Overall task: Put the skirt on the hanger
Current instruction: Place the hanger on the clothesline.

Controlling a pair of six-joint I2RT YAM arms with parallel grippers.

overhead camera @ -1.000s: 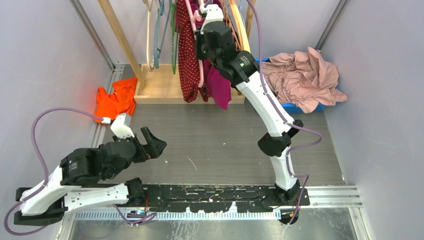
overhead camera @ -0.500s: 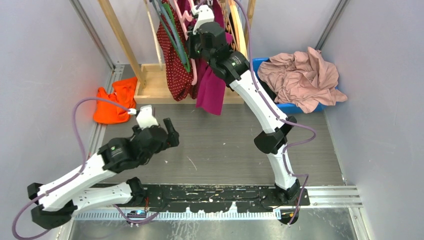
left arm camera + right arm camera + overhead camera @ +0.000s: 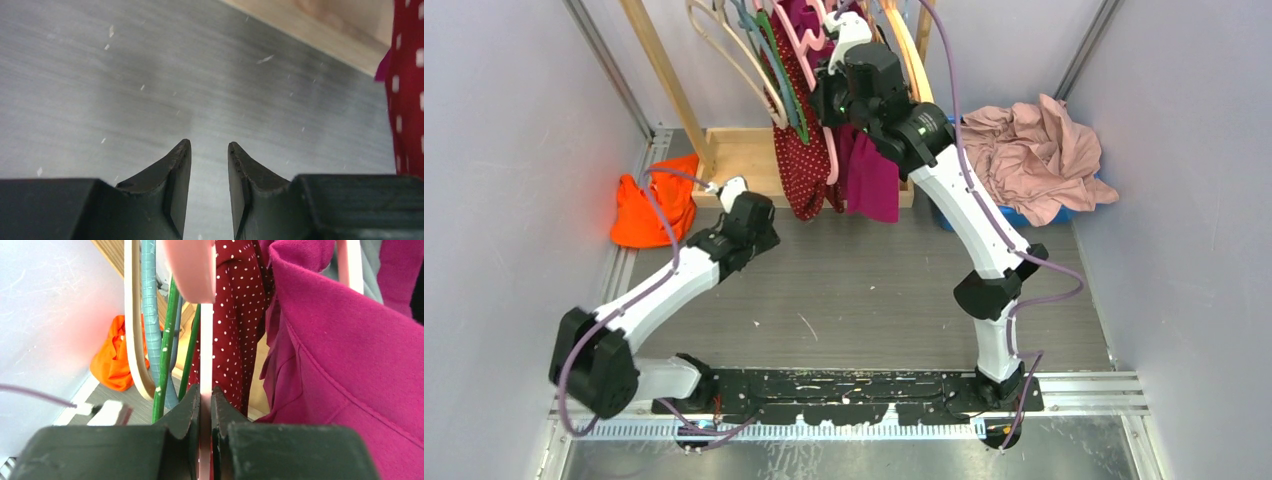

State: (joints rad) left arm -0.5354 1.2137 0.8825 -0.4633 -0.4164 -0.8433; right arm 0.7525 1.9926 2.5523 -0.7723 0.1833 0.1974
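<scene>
The right gripper [image 3: 205, 400] is pinched tight on the thin bar of the pink hanger [image 3: 206, 340]. As I judge it, a twist or tug from here could slip the slim plastic out of the pads, or snag the green hanger [image 3: 169, 340] just beside it. The dotted dark red skirt [image 3: 232, 315] hangs right behind that bar, at upper centre of the top view, against the magenta garment [image 3: 340, 340]. The left gripper [image 3: 209, 150], narrowly parted and empty, hovers over the grey tabletop [image 3: 150, 75]. The skirt's hem is off at its view's right edge, so closing there would catch nothing.
</scene>
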